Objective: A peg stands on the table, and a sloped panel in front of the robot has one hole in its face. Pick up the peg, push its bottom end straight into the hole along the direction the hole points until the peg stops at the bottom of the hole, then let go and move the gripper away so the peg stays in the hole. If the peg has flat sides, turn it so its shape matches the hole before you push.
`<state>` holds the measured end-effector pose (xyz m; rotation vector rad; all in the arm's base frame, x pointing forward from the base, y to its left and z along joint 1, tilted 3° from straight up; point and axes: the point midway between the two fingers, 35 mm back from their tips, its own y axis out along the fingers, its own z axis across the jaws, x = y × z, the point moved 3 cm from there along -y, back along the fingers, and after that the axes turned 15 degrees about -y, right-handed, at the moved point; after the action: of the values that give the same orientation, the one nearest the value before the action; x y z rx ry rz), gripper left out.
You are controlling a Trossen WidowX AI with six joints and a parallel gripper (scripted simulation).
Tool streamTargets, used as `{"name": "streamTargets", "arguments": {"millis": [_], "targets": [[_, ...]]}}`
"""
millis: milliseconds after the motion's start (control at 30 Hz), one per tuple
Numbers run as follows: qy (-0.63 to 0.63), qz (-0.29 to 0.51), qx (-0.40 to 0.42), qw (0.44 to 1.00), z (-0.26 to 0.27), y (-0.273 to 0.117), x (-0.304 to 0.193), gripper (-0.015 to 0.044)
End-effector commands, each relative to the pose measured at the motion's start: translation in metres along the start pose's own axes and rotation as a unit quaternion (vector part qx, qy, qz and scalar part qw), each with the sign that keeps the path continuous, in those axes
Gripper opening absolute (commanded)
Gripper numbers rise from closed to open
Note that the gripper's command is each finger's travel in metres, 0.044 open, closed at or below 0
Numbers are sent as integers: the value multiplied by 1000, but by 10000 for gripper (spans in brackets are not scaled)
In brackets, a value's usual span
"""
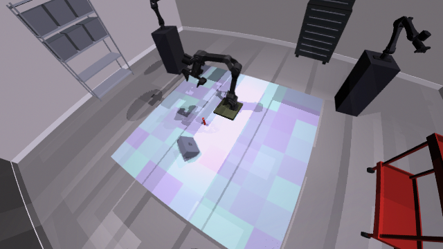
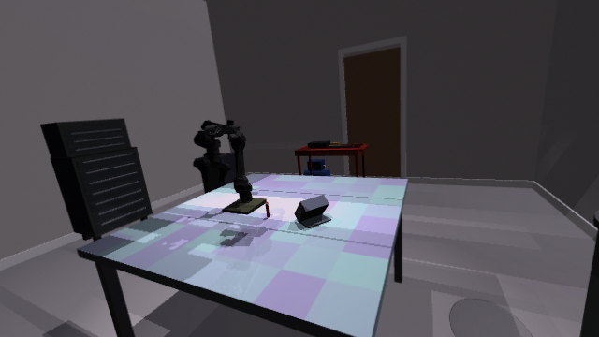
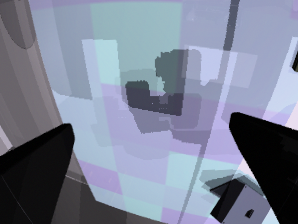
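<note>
A thin red peg [image 1: 203,121] [image 2: 268,210] stands upright on the table between the arm's base and the panel block. It does not show in the wrist view. The grey block with the sloped panel [image 1: 193,150] [image 2: 311,206] [image 3: 239,208] stands farther out on the table. Its face has one small dark hole [image 1: 190,144] [image 3: 249,213]; the hole's exact shape is too small to tell. My gripper [image 1: 194,79] [image 3: 153,125] is open and empty. It hangs high above the table, to the side of the peg and well away from it.
The arm stands on an olive base plate [image 1: 225,113] [image 2: 243,207] close to the peg. Arm shadows fall on the patterned table [image 1: 263,194] [image 2: 290,285]. Two other arms on dark pedestals, a red cart [image 1: 398,200] [image 2: 328,151], a drawer cabinet and shelves stand beyond the table.
</note>
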<state>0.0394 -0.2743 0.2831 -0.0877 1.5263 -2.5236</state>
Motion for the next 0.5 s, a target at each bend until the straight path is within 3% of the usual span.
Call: {"name": "streamTargets", "arguments": {"millis": [0, 467], "targets": [[-12, 3, -17, 1000, -4, 10, -9, 440], [-50, 25, -65, 996, -16, 36, -54, 440]]}}
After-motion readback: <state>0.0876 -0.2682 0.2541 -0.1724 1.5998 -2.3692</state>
